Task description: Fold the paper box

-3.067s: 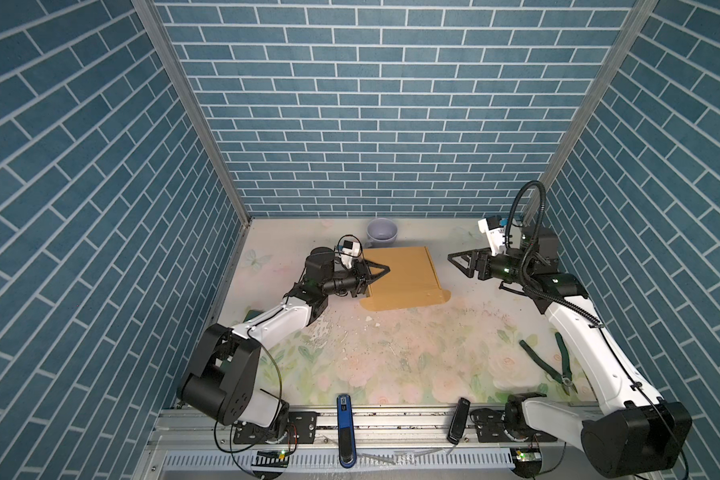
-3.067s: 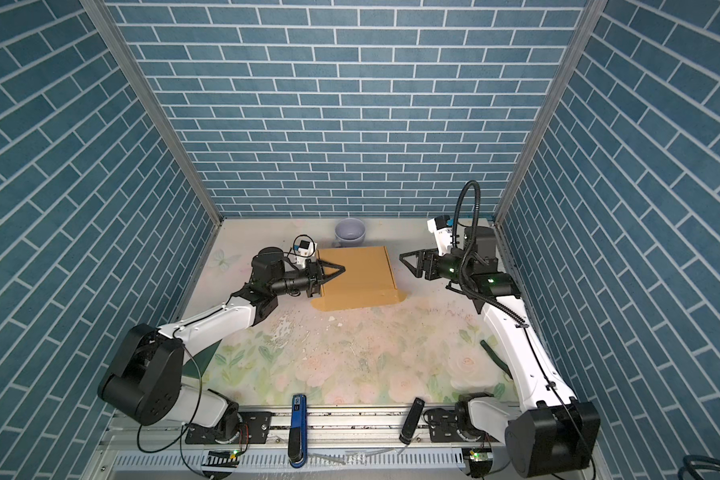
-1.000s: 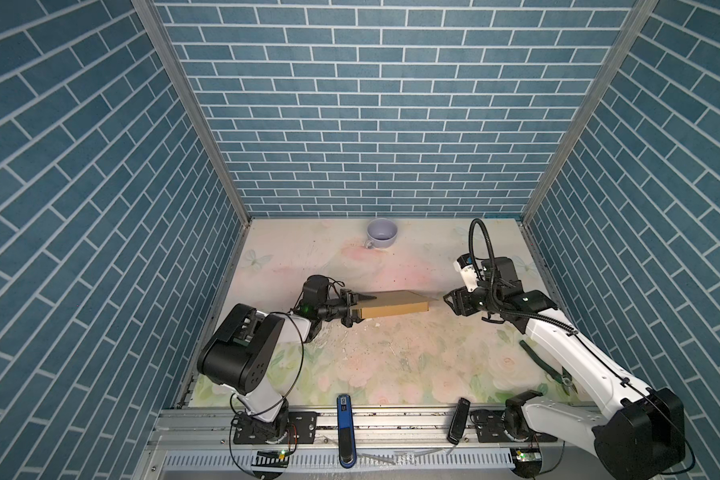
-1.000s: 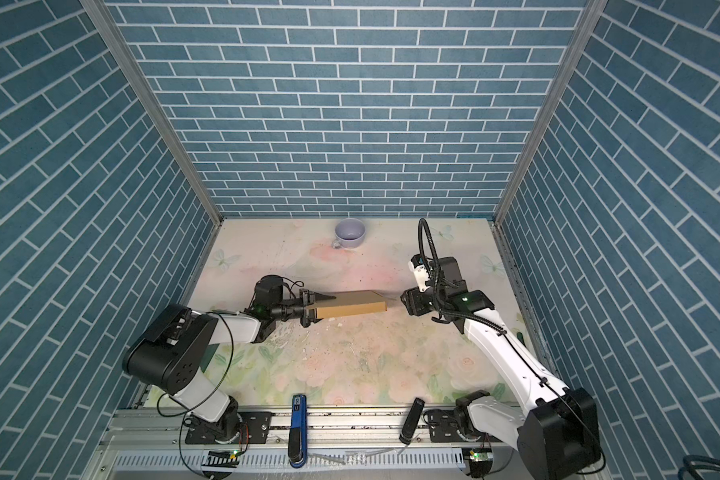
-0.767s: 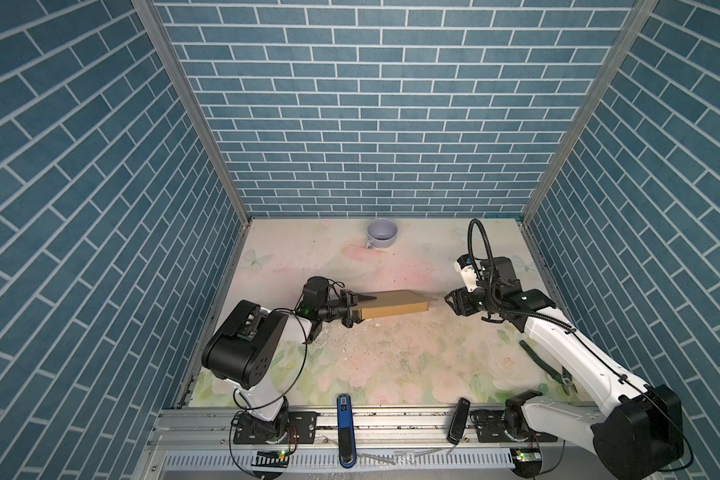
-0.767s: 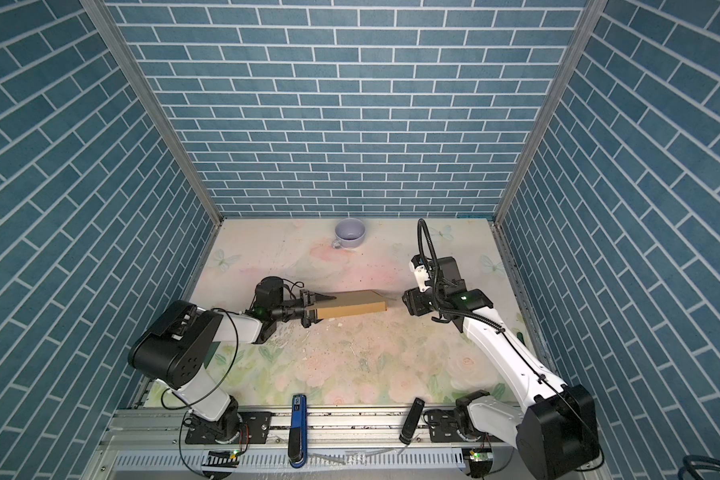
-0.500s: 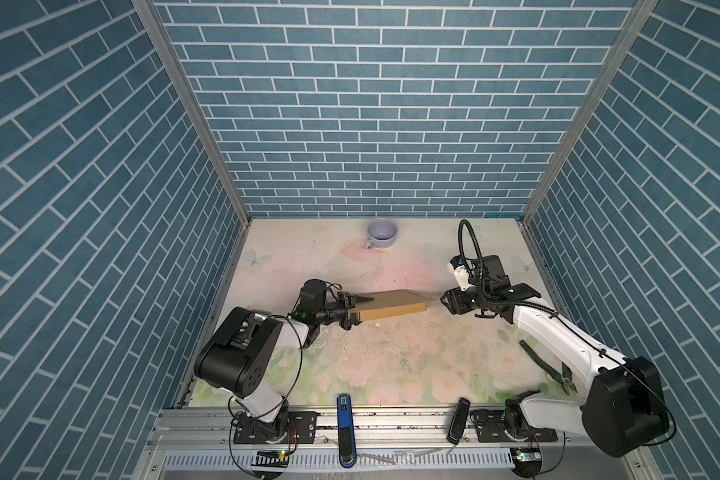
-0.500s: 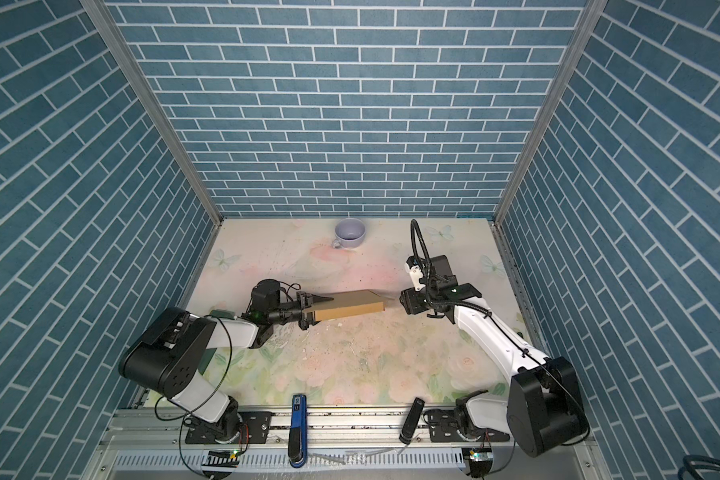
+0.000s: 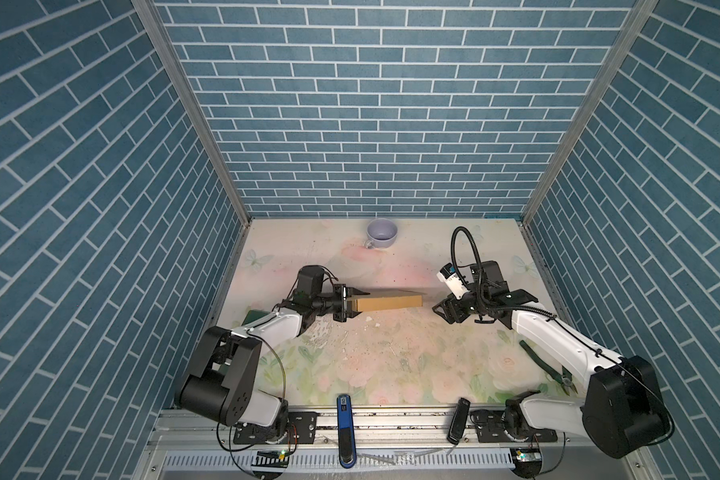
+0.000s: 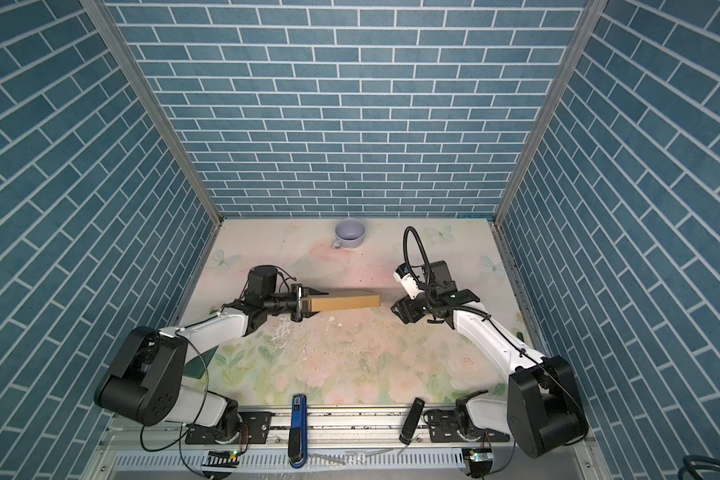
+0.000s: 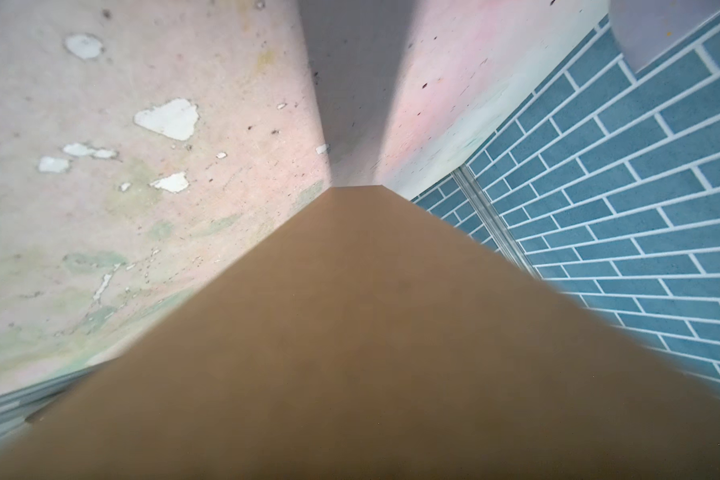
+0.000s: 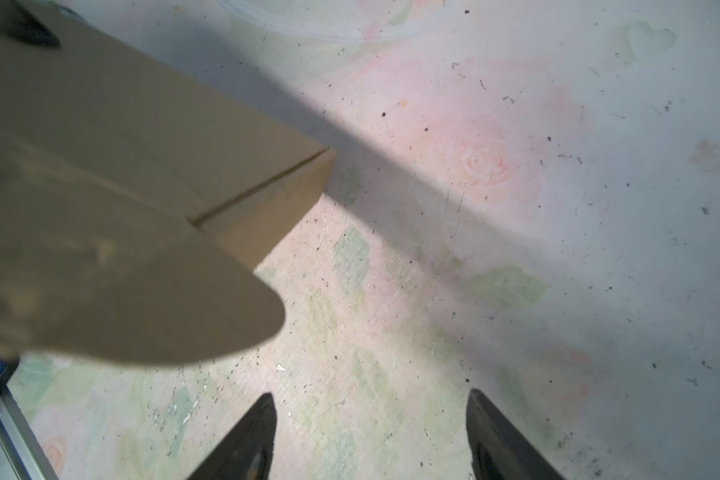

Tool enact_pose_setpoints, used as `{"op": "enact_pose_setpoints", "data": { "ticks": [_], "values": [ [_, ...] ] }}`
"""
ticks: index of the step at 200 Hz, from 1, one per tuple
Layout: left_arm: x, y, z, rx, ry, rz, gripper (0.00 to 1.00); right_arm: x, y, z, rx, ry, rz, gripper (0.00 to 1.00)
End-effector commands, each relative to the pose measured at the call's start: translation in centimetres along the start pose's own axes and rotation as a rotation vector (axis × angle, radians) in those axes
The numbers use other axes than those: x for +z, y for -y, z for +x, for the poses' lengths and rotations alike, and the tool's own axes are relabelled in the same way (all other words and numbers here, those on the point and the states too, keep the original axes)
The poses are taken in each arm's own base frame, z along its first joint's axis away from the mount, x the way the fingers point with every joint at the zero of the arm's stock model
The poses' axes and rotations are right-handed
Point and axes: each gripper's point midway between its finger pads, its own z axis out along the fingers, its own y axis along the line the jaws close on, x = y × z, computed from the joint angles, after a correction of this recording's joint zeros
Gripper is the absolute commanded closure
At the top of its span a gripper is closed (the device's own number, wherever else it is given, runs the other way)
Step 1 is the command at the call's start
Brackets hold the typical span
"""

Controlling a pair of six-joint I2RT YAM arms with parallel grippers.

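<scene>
The paper box [image 9: 387,301] [image 10: 344,305] is a flat brown cardboard box that stands on edge above the floral table, seen as a narrow strip in both top views. My left gripper [image 9: 346,303] [image 10: 302,305] is shut on its left end. In the left wrist view the box [image 11: 350,332] fills the lower picture and hides the fingers. My right gripper [image 9: 441,309] [image 10: 398,311] hovers just off the box's right end, open and empty. In the right wrist view the gripper [image 12: 371,411] points at bare table, with the box corner [image 12: 142,166] and a rounded flap [image 12: 142,311] to one side.
A lilac cup [image 9: 382,234] stands near the back wall. Green-handled pliers [image 9: 545,365] lie by the right arm. A dark green board [image 9: 258,318] lies under the left arm. A blue tool [image 9: 344,415] and a black one [image 9: 458,419] rest on the front rail.
Three seconds ago the box was held flat farther back; since then it was brought forward and turned on edge. In the last second my right gripper moved toward its right end.
</scene>
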Motion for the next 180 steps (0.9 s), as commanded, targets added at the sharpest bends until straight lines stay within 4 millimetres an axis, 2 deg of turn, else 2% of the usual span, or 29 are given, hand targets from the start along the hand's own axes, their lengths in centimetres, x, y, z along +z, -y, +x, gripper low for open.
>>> {"op": "enact_pose_setpoints", "data": {
  "ticks": [1, 49, 90, 128, 180],
  "values": [
    [-1.6, -2.4, 0.0, -0.054, 0.018, -0.173, 0.88, -0.4, -1.6, 0.2, -0.117, 0.037, -0.062, 0.28],
    [-2.7, -1.9, 1.7, -0.068, -0.039, -0.358, 0.89, -1.1, -3.6, -0.3, -0.214, 0.170, -0.106, 0.28],
    [-3.4, -0.5, 3.0, -0.029, -0.107, -0.457, 0.91, -1.7, -5.8, -0.8, -0.282, 0.289, -0.175, 0.29],
    [-3.5, 0.5, 3.3, -0.002, -0.144, -0.470, 0.91, -2.5, -7.6, -1.8, -0.324, 0.363, -0.231, 0.31],
    [-3.2, 0.7, 2.9, 0.010, -0.156, -0.457, 0.93, -4.1, -10.1, -2.9, -0.362, 0.438, -0.318, 0.30]
  ]
}}
